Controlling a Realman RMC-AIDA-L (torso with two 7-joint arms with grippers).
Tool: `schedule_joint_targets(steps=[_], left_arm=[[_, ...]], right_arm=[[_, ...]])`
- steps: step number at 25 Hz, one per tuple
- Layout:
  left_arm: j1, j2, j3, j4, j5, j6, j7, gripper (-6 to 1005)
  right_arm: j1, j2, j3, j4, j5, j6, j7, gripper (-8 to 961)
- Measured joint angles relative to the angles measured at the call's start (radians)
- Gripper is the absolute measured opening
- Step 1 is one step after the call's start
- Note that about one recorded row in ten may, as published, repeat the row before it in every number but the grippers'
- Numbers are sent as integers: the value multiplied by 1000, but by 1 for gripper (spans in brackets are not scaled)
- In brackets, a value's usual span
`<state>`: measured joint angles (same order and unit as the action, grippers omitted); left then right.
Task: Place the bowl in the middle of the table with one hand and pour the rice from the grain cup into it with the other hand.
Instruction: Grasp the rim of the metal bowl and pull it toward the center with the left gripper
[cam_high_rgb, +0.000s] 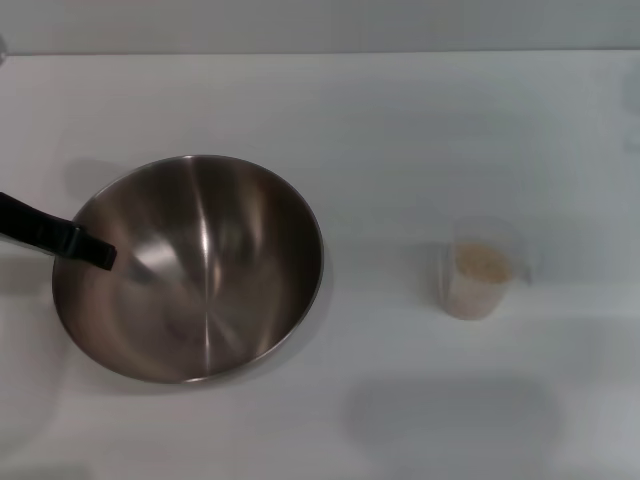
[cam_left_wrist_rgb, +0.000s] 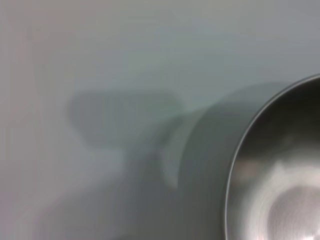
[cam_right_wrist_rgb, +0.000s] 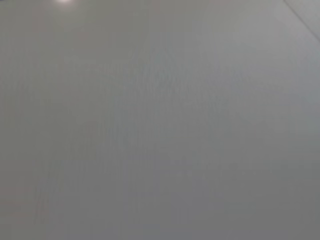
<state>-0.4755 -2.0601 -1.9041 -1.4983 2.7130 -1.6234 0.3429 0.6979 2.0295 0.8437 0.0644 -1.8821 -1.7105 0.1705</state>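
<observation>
You cannot see the right gripper anywhere. The left gripper (cam_high_rgb: 92, 250) is mostly cut off; its black finger sits over the near-left rim of the bowl (cam_high_rgb: 215, 290), not yet clamped on it. The shiny bowl is tilted, left of centre on the table (cam_high_rgb: 400, 130). The grain cup (cam_high_rgb: 480, 268) with rice (cam_high_rgb: 482, 264) stands upright, well apart at right.

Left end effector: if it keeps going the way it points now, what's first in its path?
Probably the large shiny stainless-steel mixing bowl. The left end effector reaches rightward over the near-left rim, so the inner wall looks first. Height above it is unclear.
</observation>
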Motion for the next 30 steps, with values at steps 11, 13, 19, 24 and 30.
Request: schedule_joint_targets(steps=[11,13,19,24,30], left_arm=[[-25,1,-9,62,-1,22,23,590],[-32,1,-9,66,-1,21,23,517],[-35,3,-11,69,-1,22,28,282],[-36,1,-43,69,-8,32,52,90],[-80,0,-123,83,-40,57,53,48]], right_arm=[[0,0,0,0,0,-1,-1,484],[1,0,0,0,0,-1,-3,484],[5,-2,0,0,0,-2,-4,484],[5,-2,0,0,0,-2,-4,484],[6,-2,0,0,0,-1,-4,484]])
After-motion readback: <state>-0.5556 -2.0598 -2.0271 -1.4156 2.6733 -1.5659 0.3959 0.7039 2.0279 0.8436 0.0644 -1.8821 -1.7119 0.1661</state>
